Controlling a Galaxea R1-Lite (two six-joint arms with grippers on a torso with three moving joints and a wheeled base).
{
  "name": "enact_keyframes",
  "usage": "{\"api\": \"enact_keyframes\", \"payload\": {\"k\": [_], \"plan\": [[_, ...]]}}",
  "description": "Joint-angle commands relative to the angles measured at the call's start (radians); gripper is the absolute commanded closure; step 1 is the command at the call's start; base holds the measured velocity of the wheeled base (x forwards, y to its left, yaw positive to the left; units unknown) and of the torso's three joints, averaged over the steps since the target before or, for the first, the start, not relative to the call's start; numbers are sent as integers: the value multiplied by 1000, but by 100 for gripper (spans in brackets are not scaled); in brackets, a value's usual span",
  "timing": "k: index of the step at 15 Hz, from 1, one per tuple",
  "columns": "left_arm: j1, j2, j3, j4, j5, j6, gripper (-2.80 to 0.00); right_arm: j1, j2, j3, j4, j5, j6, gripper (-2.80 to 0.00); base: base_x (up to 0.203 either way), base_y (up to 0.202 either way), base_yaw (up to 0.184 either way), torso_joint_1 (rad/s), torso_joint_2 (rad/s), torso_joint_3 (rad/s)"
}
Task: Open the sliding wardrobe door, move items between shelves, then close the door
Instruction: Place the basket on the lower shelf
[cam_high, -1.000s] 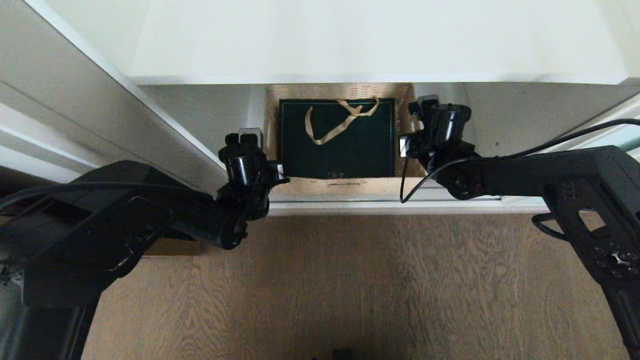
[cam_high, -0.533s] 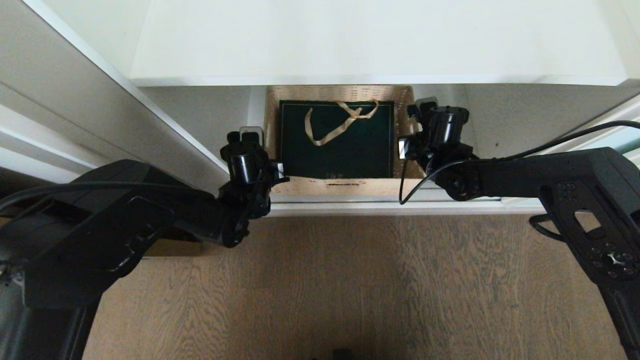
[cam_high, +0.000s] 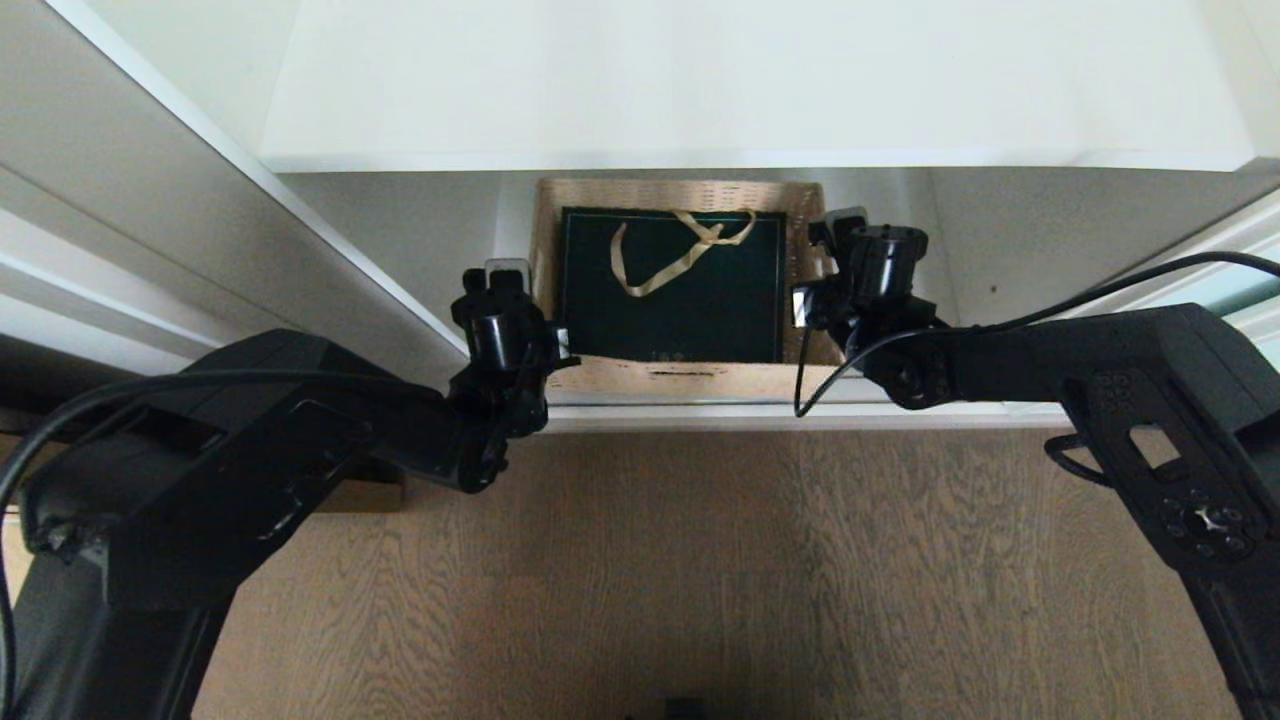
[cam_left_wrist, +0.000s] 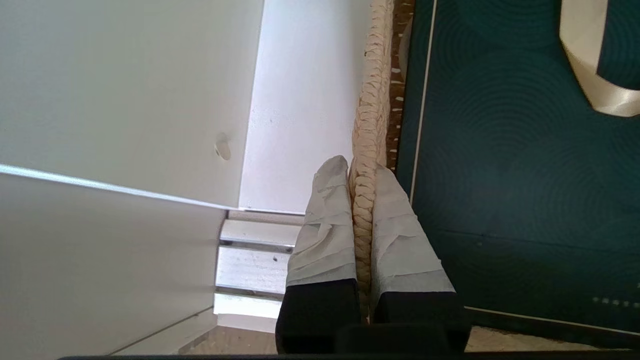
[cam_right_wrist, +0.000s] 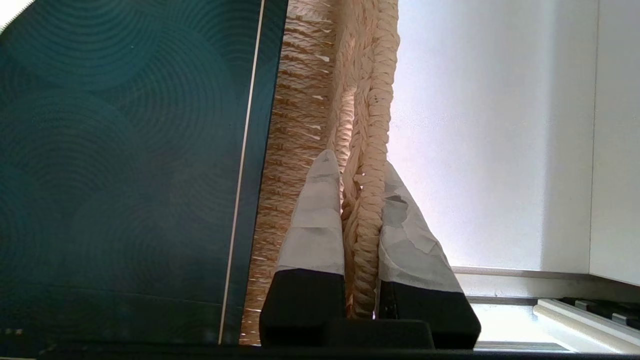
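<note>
A tan wicker basket (cam_high: 690, 378) rests low in the wardrobe on the grey lower shelf (cam_high: 400, 230), below the white upper shelf (cam_high: 740, 90). A dark green gift bag (cam_high: 670, 300) with a gold ribbon handle lies flat inside it. My left gripper (cam_high: 545, 345) is shut on the basket's left rim. In the left wrist view the braided rim (cam_left_wrist: 372, 100) is pinched in the left gripper (cam_left_wrist: 361, 167), beside the bag (cam_left_wrist: 500, 175). My right gripper (cam_high: 808, 300) is shut on the right rim. The right wrist view shows that rim (cam_right_wrist: 375, 75) clamped in the right gripper (cam_right_wrist: 357, 161).
The wardrobe's left side wall (cam_high: 200, 220) slants close to my left arm. A metal door track (cam_high: 760, 415) runs along the wardrobe's front edge, with brown wood floor (cam_high: 700, 560) before it. A sliver of pale blue-green door (cam_high: 1255, 290) shows at the far right.
Both grippers and the basket between them have shifted slightly toward me. The basket's far rim now shows clear of the upper shelf's front edge.
</note>
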Motion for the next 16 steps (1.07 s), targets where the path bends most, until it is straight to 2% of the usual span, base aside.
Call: {"api": "enact_keyframes", "payload": {"k": [1,2,9,12,16], "plan": [[1,33,-22,-5,6,0,0,1,7,-5,-2,-2,-2,0,0,0,0,0,0,0],[2,36,-26,3,6,2,-280,1,8,-5,2,-1,-2,0,0,0,0,0,0,0],[12,46,-29,-45,2,5,-280,-11,49,-6,-3,2,-3,0,0,0,0,0,0,0],[10,-56,10,-65,1,7,-280,-11,48,-8,-3,7,-3,0,0,0,0,0,0,0],[-21,-193,134,-67,-8,8,-280,-26,47,-11,-6,8,-2,0,0,0,0,0,0,0]]}}
